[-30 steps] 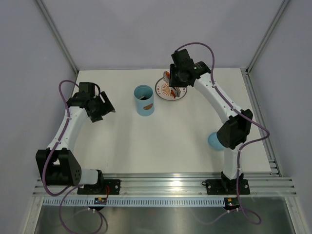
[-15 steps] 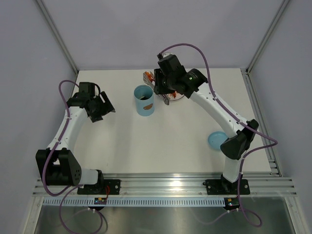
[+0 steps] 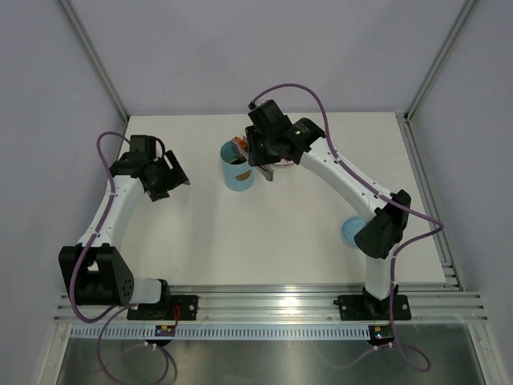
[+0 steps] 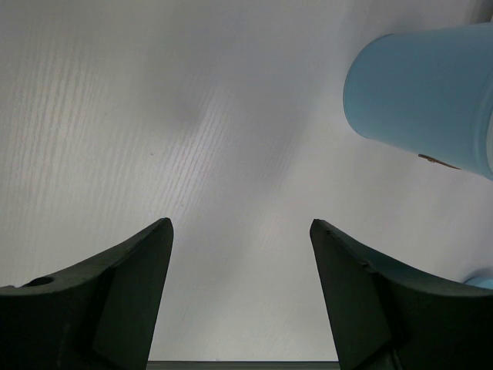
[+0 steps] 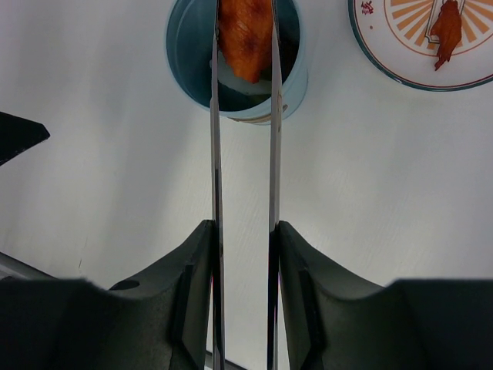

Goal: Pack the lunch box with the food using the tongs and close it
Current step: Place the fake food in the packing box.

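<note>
The light-blue lunch box [image 3: 238, 166] stands upright and lidless at mid-table. My right gripper [image 5: 244, 231] is shut on the silver tongs [image 5: 215, 154], one finger against each arm. An orange piece of food [image 5: 245, 35] is pinched between the tong tips, right over the lunch box [image 5: 183, 48] mouth, with something dark lying inside the box. In the top view the right gripper [image 3: 260, 154] hovers just right of the box rim. My left gripper [image 3: 168, 180] stands open and empty over bare table to the left, apart from the lunch box [image 4: 431, 92].
A green-rimmed plate [image 5: 385, 65] behind and to the right of the box holds another orange piece [image 5: 447, 27]. The round blue lid [image 3: 349, 231] lies near the right arm's elbow. Aluminium rails run along the near and right table edges.
My right arm has swung left from the plate to above the lunch box, carrying the orange piece in the tongs. The left arm has not moved.
</note>
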`<state>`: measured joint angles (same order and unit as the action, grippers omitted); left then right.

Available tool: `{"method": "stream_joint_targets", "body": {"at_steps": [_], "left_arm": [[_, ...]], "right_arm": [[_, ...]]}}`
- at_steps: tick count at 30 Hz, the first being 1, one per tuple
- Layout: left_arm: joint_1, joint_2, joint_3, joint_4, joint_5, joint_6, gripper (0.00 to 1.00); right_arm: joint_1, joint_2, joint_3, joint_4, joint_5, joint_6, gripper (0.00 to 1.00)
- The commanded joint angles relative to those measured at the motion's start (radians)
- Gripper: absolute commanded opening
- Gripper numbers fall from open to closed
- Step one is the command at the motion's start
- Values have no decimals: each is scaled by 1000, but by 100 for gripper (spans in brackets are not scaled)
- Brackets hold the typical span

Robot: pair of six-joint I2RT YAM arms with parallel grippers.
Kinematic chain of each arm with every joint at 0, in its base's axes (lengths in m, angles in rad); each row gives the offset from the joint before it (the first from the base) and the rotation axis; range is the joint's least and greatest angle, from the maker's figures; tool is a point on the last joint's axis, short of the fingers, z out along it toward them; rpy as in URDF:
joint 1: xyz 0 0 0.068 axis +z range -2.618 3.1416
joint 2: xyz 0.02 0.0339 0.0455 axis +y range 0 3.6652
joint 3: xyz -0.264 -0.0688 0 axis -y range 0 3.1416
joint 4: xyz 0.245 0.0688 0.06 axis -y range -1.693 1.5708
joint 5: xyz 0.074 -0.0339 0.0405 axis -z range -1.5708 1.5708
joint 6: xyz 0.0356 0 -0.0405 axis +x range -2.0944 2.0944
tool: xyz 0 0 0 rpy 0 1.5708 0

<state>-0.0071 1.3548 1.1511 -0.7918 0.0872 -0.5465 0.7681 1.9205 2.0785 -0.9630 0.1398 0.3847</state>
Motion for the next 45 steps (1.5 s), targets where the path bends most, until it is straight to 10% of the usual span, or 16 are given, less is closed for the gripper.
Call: {"method": "stream_joint_targets", "body": {"at_steps": [1,8,28,36,45], "left_arm": [[6,-20,-8,34,13,7,77],[6,-19,-7,34,11,7,76],[6,-31,2,22,9,8,76],[6,-33,7,19,9,10,76],[6,-31,6,17,3,13,76]], "right_arm": [[17,8,29,18,-20,-18,19],[19,8,41,13,-19,-21,47],[17,3,80,7,-8,-23,54],[19,-73,35,65,52,-23,26],[19,-253,-110,121,284,-41,22]]}}
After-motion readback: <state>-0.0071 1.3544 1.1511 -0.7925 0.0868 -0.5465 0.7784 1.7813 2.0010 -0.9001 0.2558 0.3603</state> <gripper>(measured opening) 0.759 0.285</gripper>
